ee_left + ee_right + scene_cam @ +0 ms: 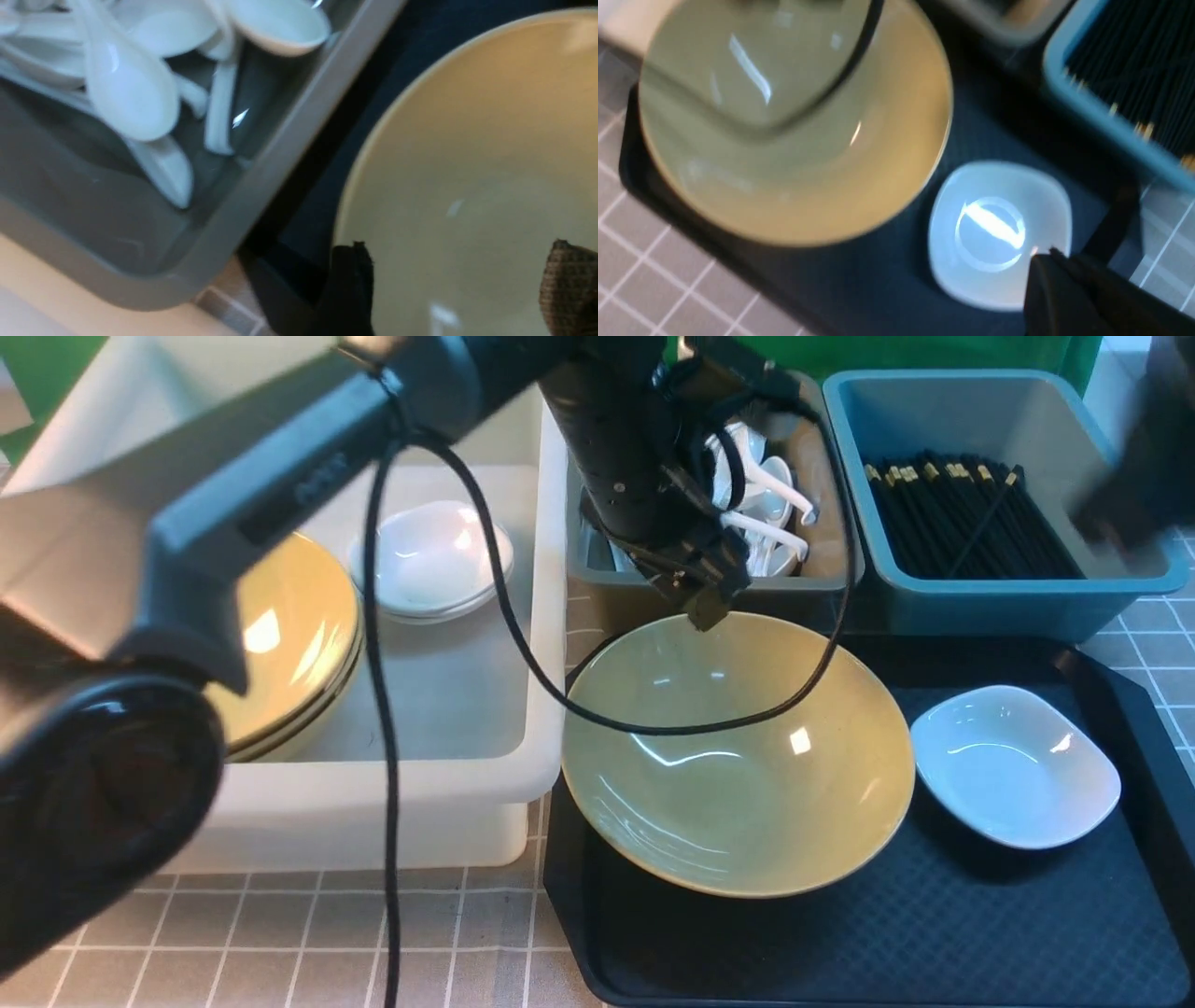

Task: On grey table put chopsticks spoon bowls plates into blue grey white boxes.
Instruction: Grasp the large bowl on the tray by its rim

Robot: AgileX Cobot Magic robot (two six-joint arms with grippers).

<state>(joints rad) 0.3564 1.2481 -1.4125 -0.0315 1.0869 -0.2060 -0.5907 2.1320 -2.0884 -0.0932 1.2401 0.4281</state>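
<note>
I log left jaws spread wide over the bowl (738, 803) rim, probably to grip it; right jaws clenched, empty, by the blue bin (1027, 607).

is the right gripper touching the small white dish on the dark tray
Apart. The front view shows the right gripper, blurred, up by the blue plastic bin, well clear of the small white rounded-square dish on the dark tray.
</note>
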